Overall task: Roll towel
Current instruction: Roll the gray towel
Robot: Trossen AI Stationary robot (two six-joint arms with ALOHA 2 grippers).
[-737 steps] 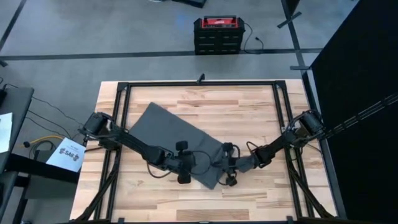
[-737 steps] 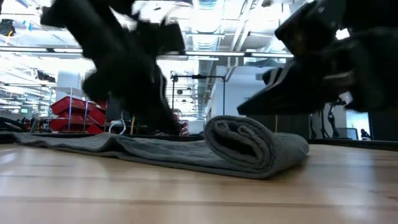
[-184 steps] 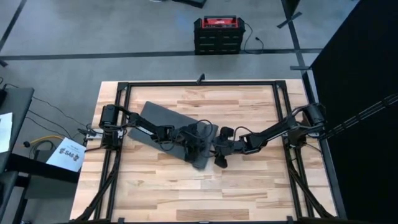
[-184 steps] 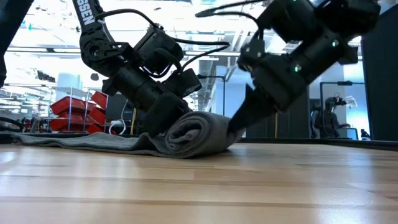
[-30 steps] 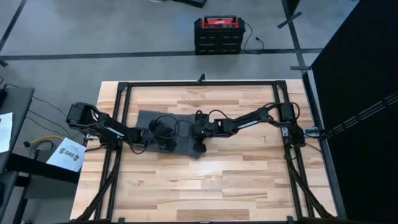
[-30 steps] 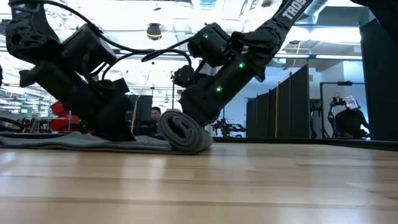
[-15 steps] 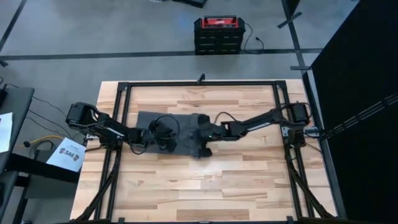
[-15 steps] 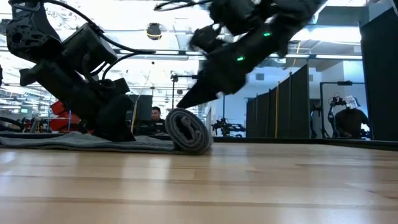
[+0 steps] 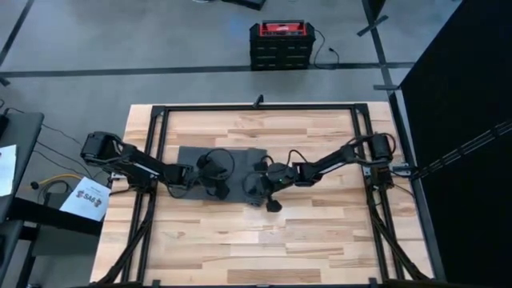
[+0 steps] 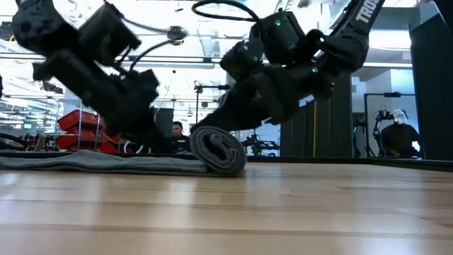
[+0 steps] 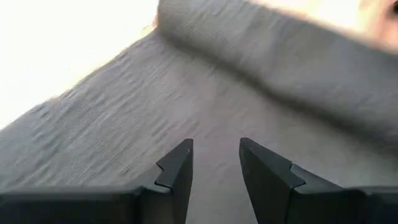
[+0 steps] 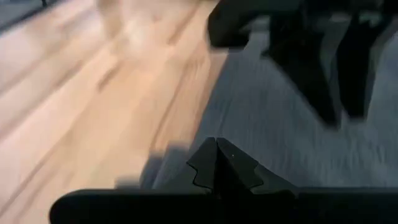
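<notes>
Right now the towel (image 9: 218,158) lies on the table (image 9: 320,232), a little left of the middle. Its left part is spread flat and its right end is wound into a roll (image 10: 221,151). In the low view the roll's end shows as a spiral resting on the wood, with the flat part trailing off beside it.

My left gripper (image 9: 214,186) sits low over the flat part, on the near side of the cloth and left of the roll. In my left wrist view its 2 fingers (image 11: 177,168) stand slightly apart with grey cloth showing through the gap. They hold nothing, and the roll lies across the view just beyond them.

My right gripper (image 9: 254,190) is at the roll's near end, close beside the left one. In my right wrist view its 2 fingers (image 12: 205,160) are pressed tip to tip, with no gap between them. I cannot see any cloth pinched there. Those tips sit over the towel's edge where it meets bare wood, and the dark shape of my other arm shows farther off across the cloth.

Both arms reach inward from the table's 2 side edges and nearly meet at the towel.
</notes>
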